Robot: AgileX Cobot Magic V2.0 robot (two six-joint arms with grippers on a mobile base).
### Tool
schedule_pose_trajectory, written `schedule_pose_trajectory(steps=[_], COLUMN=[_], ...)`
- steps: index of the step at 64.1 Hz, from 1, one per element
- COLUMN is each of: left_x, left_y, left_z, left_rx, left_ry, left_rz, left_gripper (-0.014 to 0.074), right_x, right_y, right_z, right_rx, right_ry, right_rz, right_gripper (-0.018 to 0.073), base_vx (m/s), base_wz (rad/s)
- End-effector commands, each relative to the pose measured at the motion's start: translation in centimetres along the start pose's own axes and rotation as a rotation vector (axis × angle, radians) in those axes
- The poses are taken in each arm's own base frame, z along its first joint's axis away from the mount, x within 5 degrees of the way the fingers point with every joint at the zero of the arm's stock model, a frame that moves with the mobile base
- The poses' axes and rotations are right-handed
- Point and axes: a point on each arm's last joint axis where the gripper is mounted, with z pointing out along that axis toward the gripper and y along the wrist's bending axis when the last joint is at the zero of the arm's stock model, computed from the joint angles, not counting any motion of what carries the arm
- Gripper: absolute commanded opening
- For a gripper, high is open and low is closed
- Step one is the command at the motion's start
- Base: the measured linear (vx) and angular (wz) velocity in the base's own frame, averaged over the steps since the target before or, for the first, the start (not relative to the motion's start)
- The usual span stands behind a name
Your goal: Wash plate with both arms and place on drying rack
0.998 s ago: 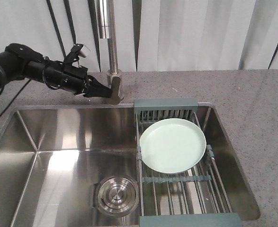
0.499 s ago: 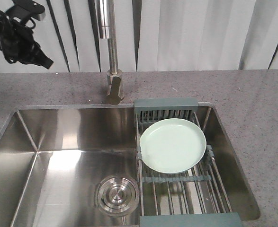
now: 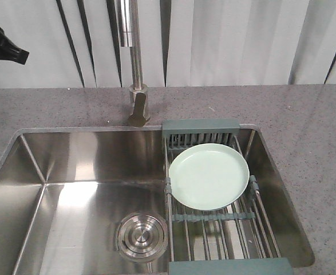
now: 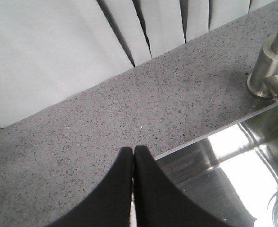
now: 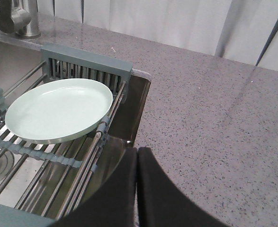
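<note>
Mint-green plate [image 3: 209, 176] lies face up on the drying rack [image 3: 223, 229], resting on the steel rods toward the rack's far end, just in front of the grey-green end block [image 3: 200, 127]. Nothing else is on the rack. Rack spans the right part of the steel sink [image 3: 70, 172]; rods in front of the plate are bare. Round steel drain [image 3: 141, 235] sits in the sink floor, left of the rack, near the front.

Faucet [image 3: 134, 69] rises from the speckled grey table [image 3: 305, 114] behind the sink, left of the rack's far end.

Left end effector [image 4: 133, 156]: fingers pressed together, nothing between them, above the table behind the sink's back edge. In the front view it shows only as a black tip [image 3: 10, 52] at upper left, well apart from the plate.

Right end effector [image 5: 137, 156]: fingers closed tip to tip, empty, over the sink's right edge, near the rack but not touching the plate [image 5: 58, 110].
</note>
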Motion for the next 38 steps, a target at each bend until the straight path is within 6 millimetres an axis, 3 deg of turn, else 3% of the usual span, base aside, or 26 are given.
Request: schedule_pose_trajectory(steps=[1,20,38], left_x=[-0.1,8.1,15.8], left_y=[-0.3,-2.9,-5.2], left_z=[-4.6,-9.4,-11.2], left_rx=[-0.057,-0.109,-0.141], left_ry=[-0.2,-0.311,-0.381], left_rz=[-0.045,-0.059,-0.068], left_gripper=[-0.0007,-0.0007,-0.0006], right_x=[-1.4,-1.4,-1.4], right_y=[-0.1,-0.1,-0.1], right_z=[-0.2,-0.2,-0.2], right_rx=[0.004,0.004,0.004], right_ry=[-0.085,-0.085,-0.085], right_rz=[-0.015,-0.015,-0.015], right_gripper=[-0.0008,-0.0008,-0.0008], base_vx=[0.0,0.0,0.0], base_wz=[0.0,0.0,0.0])
